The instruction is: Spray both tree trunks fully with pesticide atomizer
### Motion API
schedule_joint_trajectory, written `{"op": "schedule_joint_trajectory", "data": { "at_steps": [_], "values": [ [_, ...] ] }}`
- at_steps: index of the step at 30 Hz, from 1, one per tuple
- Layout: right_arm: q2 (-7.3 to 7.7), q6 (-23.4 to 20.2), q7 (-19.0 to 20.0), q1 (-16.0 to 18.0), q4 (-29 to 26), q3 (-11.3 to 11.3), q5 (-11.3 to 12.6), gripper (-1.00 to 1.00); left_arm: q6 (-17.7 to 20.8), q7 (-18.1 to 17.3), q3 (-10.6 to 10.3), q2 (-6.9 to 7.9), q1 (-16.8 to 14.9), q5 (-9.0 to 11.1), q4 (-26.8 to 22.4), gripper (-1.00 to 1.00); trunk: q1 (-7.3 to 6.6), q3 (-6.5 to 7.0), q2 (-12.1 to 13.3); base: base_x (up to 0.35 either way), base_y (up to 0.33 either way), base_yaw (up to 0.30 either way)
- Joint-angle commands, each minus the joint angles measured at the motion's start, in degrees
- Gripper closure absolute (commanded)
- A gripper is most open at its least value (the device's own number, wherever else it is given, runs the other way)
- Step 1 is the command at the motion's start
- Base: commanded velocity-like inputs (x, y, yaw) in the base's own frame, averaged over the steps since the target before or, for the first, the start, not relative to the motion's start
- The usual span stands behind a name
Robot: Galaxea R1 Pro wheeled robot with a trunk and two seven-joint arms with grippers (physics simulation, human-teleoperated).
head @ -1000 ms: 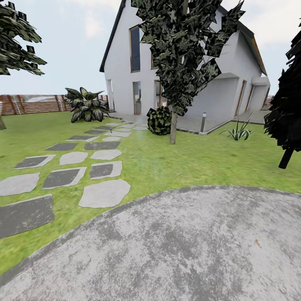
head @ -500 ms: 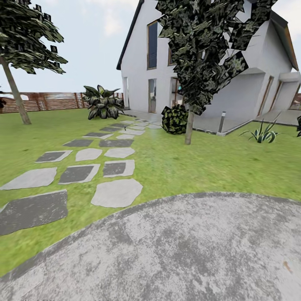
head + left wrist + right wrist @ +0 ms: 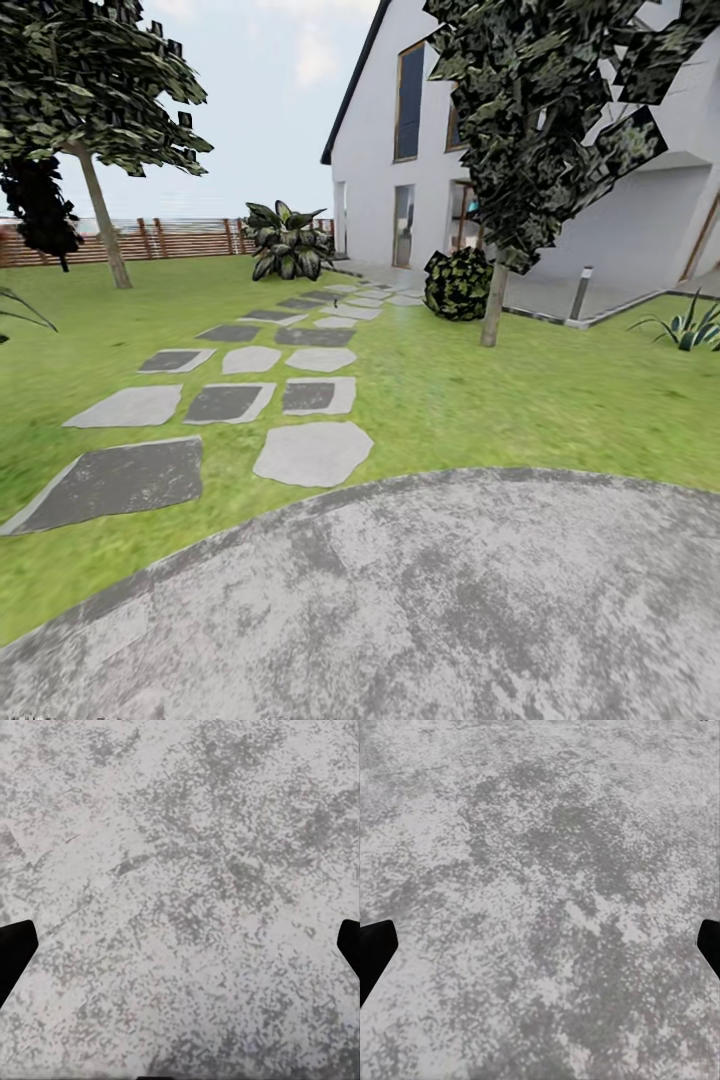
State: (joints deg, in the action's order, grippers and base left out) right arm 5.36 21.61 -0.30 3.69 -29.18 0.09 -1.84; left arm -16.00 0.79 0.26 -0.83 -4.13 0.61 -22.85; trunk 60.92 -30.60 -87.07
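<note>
Head view: grey speckled paving [image 3: 450,600] below green lawn [image 3: 480,400].
Mottled-trunk tree [image 3: 492,300] at 1 o'clock; both claws spread wide over paving.

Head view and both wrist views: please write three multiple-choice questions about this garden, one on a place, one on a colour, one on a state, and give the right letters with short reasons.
1. Where is the round bush?
A. beside the tree trunk near the house
B. on the grey paving
C. against the wooden fence

2. What colour is the fence?
A. white
B. brown
C. blue

3. How do the two grippers stand?
A. both open, holding nothing
B. both shut on a bottle
C. one open, one shut

Answers:
1. A: the round bush sits just beside the tree trunk, in front of the house.
2. B: the fence has brown horizontal slats.
3. A: the left gripper and the right gripper each show dark fingertips far apart, with bare grey paving between them.
</note>
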Motion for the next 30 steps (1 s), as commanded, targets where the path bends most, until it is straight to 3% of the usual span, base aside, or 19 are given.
{"op": "schedule_joint_trajectory", "data": {
  "at_steps": [1,30],
  "values": [
    [0.0,0.0,0.01,0.0,0.0,0.0,0.0,-1.0,0.03,0.0,0.02,0.01,0.0,0.0,0.0,-1.0,0.23,-0.19,-0.42,0.0,0.0,0.095],
    [0.0,-0.08,0.14,0.0,0.11,0.12,-0.09,-1.0,0.0,0.0,0.03,0.04,0.0,0.0,0.0,-1.0,6.6,-5.41,-12.05,0.0,0.0,0.007]
  ]
}}
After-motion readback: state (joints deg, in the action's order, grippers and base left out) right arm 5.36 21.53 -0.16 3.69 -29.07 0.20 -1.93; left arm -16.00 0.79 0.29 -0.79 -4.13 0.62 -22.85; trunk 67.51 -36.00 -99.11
